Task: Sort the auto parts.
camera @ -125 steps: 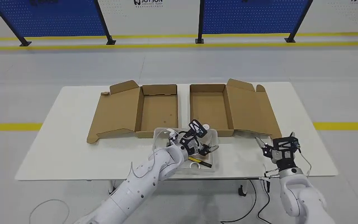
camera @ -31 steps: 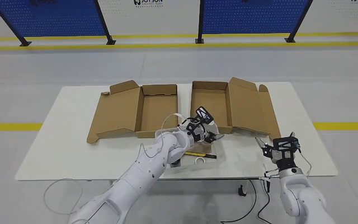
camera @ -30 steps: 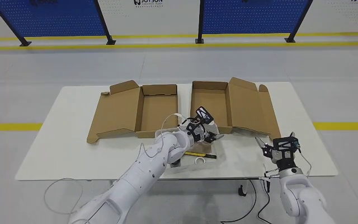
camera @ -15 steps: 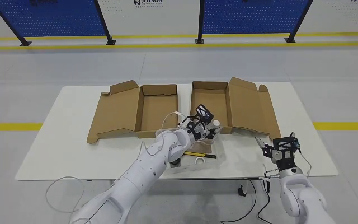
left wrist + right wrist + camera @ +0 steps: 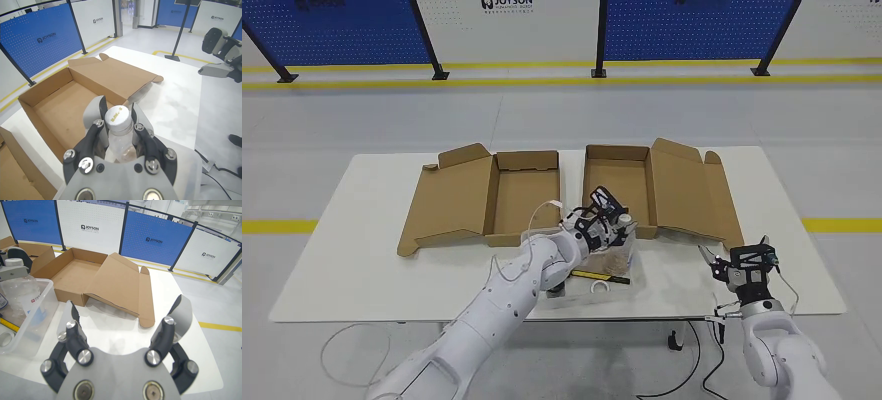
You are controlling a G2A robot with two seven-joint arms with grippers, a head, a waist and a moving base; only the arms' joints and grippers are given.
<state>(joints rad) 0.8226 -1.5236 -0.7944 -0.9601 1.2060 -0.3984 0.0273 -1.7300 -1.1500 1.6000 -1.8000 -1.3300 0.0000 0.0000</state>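
Note:
My left gripper [image 5: 118, 105] is shut on the neck of a clear plastic bottle [image 5: 117, 121] with a white cap. It holds the bottle upright in the far right corner of the clear plastic bin [image 5: 628, 284], close to the front wall of the right cardboard box [image 5: 617, 190]. In the top view the left gripper [image 5: 609, 217] and bottle [image 5: 616, 245] sit at the table's front middle. From the right wrist the bottle [image 5: 18, 289] stands inside the bin's corner [image 5: 44, 298]. My right gripper [image 5: 125, 306] hangs open over the table's front right [image 5: 739, 262], holding nothing.
Two open cardboard boxes lie side by side, the left one [image 5: 527, 195] and the right one [image 5: 75, 273], lids folded outward. In the bin lie a yellow-and-black tool [image 5: 600, 277] and a white ring [image 5: 598, 288]. Bare table lies between the bin and my right gripper.
My left gripper has moved up and toward the right box and closed on the bottle in the bin. In the last second it shifted slightly. The right arm stayed still.

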